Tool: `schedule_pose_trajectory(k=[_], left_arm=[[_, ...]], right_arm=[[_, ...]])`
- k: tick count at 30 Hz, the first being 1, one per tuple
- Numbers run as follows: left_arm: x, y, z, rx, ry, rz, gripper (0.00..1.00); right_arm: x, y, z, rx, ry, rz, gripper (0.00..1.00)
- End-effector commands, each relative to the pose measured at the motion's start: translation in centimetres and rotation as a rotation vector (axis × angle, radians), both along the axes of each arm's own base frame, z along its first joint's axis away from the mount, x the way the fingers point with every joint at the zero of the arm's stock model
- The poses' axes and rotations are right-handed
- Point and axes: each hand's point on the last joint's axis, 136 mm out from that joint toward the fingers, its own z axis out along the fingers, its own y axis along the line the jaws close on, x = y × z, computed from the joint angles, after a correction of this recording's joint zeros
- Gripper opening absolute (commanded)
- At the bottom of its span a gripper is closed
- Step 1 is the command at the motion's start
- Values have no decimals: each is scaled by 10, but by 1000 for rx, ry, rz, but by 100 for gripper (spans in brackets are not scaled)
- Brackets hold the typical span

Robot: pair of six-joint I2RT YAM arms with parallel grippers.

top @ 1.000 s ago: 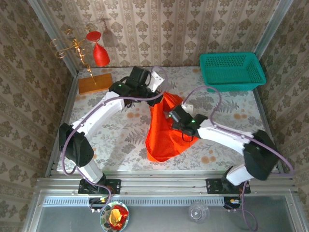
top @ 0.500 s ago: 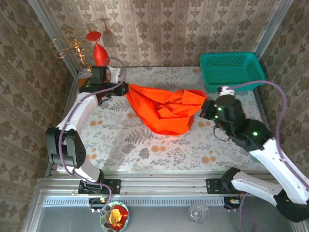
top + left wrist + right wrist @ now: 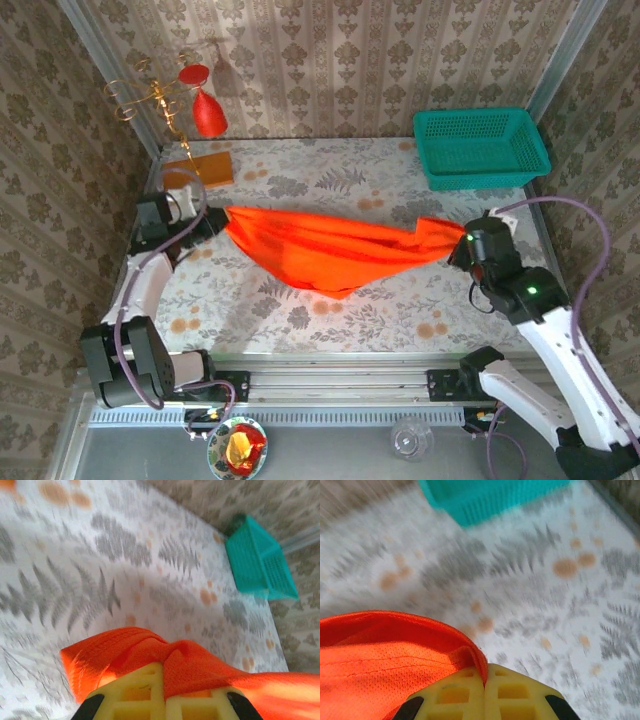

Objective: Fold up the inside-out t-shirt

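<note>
The t-shirt (image 3: 330,255) is stretching as a long band over the table (image 3: 400,320), its long axis running left to right between the arms. The left gripper (image 3: 218,221) is clamping one end and the right gripper (image 3: 458,246) the other (each nearest its own end). The wrist views are showing cloth pinched between yellow fingers (image 3: 135,702); the top view is giving the sagging middle.

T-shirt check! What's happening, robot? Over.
Left fingers shut on t-shirt. Right fingers shut on its other end. Stretched between them, middle sagging. Basket stands apart, far right.
</note>
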Motion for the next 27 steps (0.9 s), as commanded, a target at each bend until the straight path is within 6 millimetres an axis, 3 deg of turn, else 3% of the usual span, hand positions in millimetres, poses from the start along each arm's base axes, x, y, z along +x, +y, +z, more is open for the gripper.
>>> schedule_pose_trajectory(k=[1,4,7,11,18,23,27], left_arm=[[-23,-26,-23,5,37,-73,9],[-46,-39,-40,90,66,-123,39],[-58,-39,-36,206,32,-148,53],[-66,-47,-18,313,-14,-222,58],[-84,-99,-2,415,-107,-439,62],[-97,-141,-12,387,-128,-647,64],[-107,-167,-29,456,-120,-845,64]], right_arm=[[-11,10,-53,40,194,19,15],[-10,24,-62,83,230,52,41],[-4,44,-52,126,184,120,47],[5,78,-43,147,176,236,50],[15,170,-61,205,257,524,58],[10,235,-82,238,274,725,59],[4,259,-115,208,349,789,61]])
